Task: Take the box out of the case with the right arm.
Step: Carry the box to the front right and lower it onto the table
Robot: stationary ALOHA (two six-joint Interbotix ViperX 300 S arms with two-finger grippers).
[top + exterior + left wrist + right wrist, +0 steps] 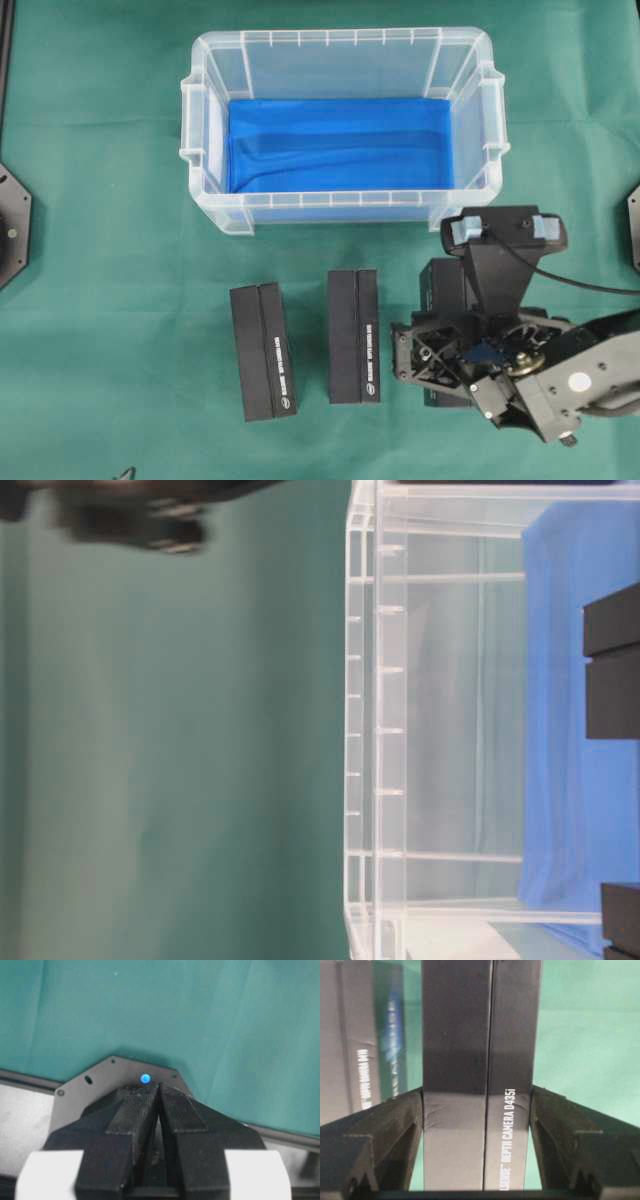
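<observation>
Case (340,215) is seen empty, upper centre; third box (480,1085) is clamped in the right end effector (477,1110) at lower right, outside; release remains

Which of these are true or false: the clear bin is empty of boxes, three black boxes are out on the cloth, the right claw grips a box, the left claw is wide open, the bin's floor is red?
1. The case holds no box. True: only its blue lining shows.
2. Three black boxes are outside it. True: the left box, the middle box, and the third box.
3. The right gripper clamps the third box. True.
4. The left gripper is wide open. False: its jaws meet.
5. The lining is red. False: it is blue.
</observation>
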